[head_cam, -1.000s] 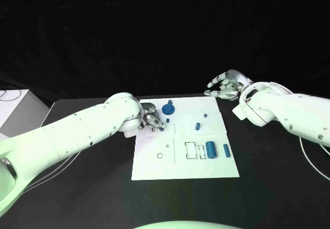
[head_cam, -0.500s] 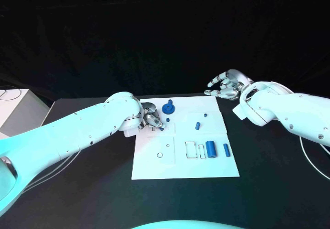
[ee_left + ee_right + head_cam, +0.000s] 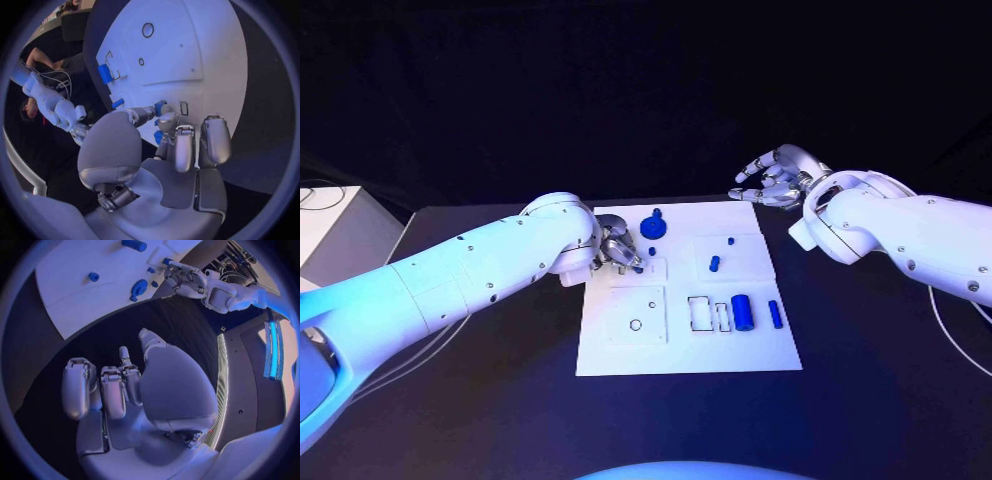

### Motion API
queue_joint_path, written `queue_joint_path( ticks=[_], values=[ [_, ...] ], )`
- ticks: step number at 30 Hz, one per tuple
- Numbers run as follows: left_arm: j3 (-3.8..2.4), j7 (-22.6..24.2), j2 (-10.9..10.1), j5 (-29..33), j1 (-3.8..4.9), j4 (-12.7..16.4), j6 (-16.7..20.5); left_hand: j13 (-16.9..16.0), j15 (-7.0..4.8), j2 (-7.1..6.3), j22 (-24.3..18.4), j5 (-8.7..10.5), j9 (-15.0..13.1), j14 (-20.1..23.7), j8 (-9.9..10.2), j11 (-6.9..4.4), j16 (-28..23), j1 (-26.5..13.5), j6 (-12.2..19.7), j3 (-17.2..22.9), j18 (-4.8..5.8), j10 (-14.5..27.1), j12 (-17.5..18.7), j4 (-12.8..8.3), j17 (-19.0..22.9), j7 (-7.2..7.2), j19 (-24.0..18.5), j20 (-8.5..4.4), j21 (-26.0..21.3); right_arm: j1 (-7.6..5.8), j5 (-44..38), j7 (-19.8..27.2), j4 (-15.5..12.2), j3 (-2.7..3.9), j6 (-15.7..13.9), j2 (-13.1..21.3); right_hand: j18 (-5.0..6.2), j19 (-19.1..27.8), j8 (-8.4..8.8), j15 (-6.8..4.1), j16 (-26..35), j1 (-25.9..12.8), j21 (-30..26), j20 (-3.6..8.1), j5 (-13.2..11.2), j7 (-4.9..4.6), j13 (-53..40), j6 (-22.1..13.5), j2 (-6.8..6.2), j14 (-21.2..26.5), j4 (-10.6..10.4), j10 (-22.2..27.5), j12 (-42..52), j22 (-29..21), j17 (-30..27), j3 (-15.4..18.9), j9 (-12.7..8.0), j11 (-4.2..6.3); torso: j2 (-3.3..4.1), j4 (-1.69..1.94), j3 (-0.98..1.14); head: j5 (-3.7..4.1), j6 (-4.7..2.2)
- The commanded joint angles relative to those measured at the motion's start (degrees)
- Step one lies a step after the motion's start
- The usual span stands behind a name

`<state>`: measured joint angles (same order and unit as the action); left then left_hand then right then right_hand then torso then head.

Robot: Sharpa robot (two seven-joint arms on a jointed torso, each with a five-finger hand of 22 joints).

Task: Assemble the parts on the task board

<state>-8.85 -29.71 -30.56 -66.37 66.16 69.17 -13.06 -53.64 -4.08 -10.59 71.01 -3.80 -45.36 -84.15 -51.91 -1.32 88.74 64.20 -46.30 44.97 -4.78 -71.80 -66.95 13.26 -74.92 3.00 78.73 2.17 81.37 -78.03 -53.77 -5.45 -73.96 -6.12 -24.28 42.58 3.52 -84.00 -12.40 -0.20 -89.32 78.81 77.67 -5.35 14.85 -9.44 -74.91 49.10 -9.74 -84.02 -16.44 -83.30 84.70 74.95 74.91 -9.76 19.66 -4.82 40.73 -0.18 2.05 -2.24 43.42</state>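
- Head view, nearest first: the white task board [image 3: 687, 355] lies in the middle of the black table [image 3: 473, 400]; everything below is placed against that board.
- On its near half, toward the right edge, a thick blue cylinder [image 3: 743, 312] lies flat with a thin blue pin [image 3: 775, 314] just beside it; a small ring-shaped hole [image 3: 635, 325] sits toward the left edge.
- Further back, a short blue peg [image 3: 714, 264] lies near the board's middle.
- At the board's left edge, the left hand [image 3: 616, 251] rests over the plate, its fingers curled in around a small blue part [image 3: 160, 107], pinched at the fingertips [image 3: 164, 121] in the left wrist view.
- Near the far edge sits a round blue piece [image 3: 653, 229], just beyond the left hand.
- Past the far right corner, off the board, the right hand [image 3: 772, 181] hovers with its fingers spread apart and nothing in them; the right wrist view shows its fingers [image 3: 112, 390] loosely bent.
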Motion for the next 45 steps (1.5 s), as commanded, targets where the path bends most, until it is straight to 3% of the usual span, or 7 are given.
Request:
queue_joint_path(
  ticks=[1, 13, 21, 32, 45],
  values=[
    [0.01, 0.01, 0.24, -0.42, -0.01, -0.26, -0.88, 0.05, -0.42, 0.38, 0.01, -0.29, 0.04, -5.31, 0.17, -0.14, 0.21, -0.01, 0.08, 10.19, 0.79, -0.29, -0.05, -10.40, -13.52, -0.44, 0.31, -0.11, 0.29, 0.02, -0.50, 0.22, -0.02, 0.03, 0.58, 0.01, -0.48, -2.55, -0.26, 0.30, 0.18, -0.21, -0.20, -0.18, 0.18, -0.17, -9.42, -0.30, 0.16, -5.50, 0.02, -0.18, 0.12, 4.17, 13.16, -0.23, -0.06, 0.07, 0.08, -0.01, 0.02, 0.08, 0.15],
    [0.08, -0.01, 1.21, -0.45, -0.02, -1.21, -0.83, -0.08, -0.43, 0.41, 0.03, -0.35, 0.00, -5.31, 0.21, -0.14, 0.20, -0.03, 0.01, 10.32, 0.80, -0.40, -0.11, -10.52, -13.52, -0.43, 0.31, -0.14, 0.30, 0.03, -0.50, 0.22, -0.02, 0.03, 0.58, -0.01, -0.48, -2.55, -0.26, 0.30, 0.18, -0.21, -0.20, -0.18, 0.18, -0.17, -9.42, -0.30, 0.16, -5.50, 0.02, -0.18, 0.12, 4.17, 13.16, -0.23, -0.06, 0.07, 0.10, -0.04, 0.05, 0.24, 0.46],
    [0.53, -0.05, 1.45, -0.31, -0.03, -1.37, -1.79, -0.06, -0.43, 0.42, 0.06, -0.44, -0.03, -5.33, 0.25, -0.15, 0.24, -0.07, -0.05, 10.42, 0.80, -0.44, -0.09, -10.63, -13.57, -0.44, 0.32, -0.15, 0.31, 0.03, -0.50, 0.21, 0.00, 0.03, 0.62, -0.01, -0.48, -2.55, -0.26, 0.30, 0.18, -0.21, -0.20, -0.18, 0.18, -0.17, -9.42, -0.30, 0.16, -5.50, 0.02, -0.18, 0.12, 4.17, 13.16, -0.23, -0.06, 0.07, 0.01, -0.04, 0.07, 0.34, 0.79],
    [0.68, -0.01, 1.09, -0.12, -0.04, -1.14, -1.54, 0.00, -0.44, 0.40, 0.08, -0.56, -0.05, -5.32, 0.27, -0.15, 0.23, -0.08, -0.08, 10.49, 0.81, -0.43, -0.04, -10.72, -13.56, -0.44, 0.34, -0.16, 0.32, 0.05, -0.50, 0.23, 0.02, 0.03, 0.69, 0.01, -0.48, -2.55, -0.26, 0.30, 0.18, -0.21, -0.20, -0.18, 0.18, -0.17, -9.42, -0.30, 0.16, -5.50, 0.02, -0.18, 0.12, 4.17, 13.16, -0.23, -0.06, 0.07, -0.05, 0.03, -0.04, 0.34, 0.73],
    [0.57, 0.04, 0.39, 0.90, -0.05, 0.05, -0.89, 0.08, -0.44, 0.41, 0.06, -0.64, -0.08, -5.31, 0.31, -0.15, 0.20, -0.12, -0.14, 10.56, 0.80, -0.43, 0.02, -10.80, -13.51, -0.43, 0.32, -0.17, 0.31, 0.13, -0.50, 0.27, 0.06, 0.03, 0.74, 0.02, -0.48, -2.55, -0.26, 0.30, 0.18, -0.21, -0.20, -0.18, 0.18, -0.17, -9.42, -0.30, 0.16, -5.50, 0.02, -0.18, 0.12, 4.17, 13.16, -0.23, -0.06, 0.07, -0.08, 0.03, 0.01, 0.29, 0.54]
  ],
)
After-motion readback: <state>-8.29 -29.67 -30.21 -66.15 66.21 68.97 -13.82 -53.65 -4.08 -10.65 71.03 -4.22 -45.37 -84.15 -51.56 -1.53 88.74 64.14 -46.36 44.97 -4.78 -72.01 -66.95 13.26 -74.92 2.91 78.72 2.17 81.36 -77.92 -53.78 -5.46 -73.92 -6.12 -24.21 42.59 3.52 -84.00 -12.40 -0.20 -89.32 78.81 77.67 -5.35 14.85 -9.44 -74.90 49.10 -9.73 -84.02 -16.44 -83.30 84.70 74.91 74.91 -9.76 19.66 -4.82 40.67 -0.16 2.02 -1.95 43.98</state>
